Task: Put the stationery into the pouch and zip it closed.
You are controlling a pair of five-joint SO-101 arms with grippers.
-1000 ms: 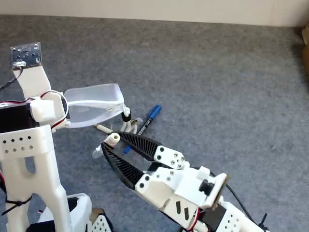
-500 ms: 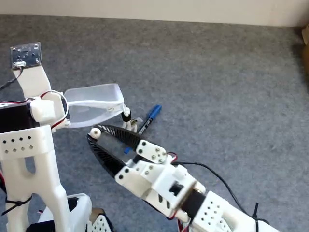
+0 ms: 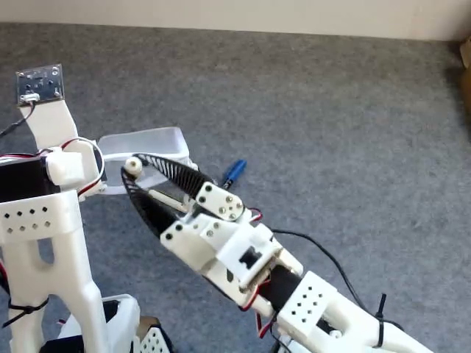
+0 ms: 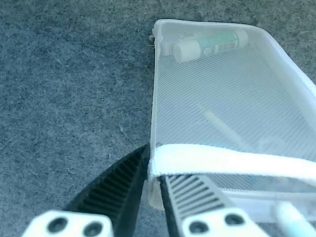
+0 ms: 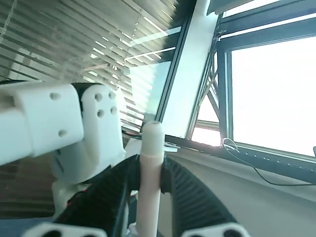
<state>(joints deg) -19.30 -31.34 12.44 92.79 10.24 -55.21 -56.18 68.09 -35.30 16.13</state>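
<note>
We see the left gripper [image 4: 154, 165] clamped on the white rim of the mesh pouch [image 4: 222, 89], which sits toward the left edge of the grey carpet [image 3: 331, 110]. A capped tube [image 4: 207, 45] lies inside the pouch, at its far end. The right gripper [image 5: 150, 170] is closed tight on a white pen [image 5: 149, 148]. From above, the pen's tip overlaps the pouch. A blue marker [image 3: 234, 171] lies on the carpet near the pouch, toward the middle.
</note>
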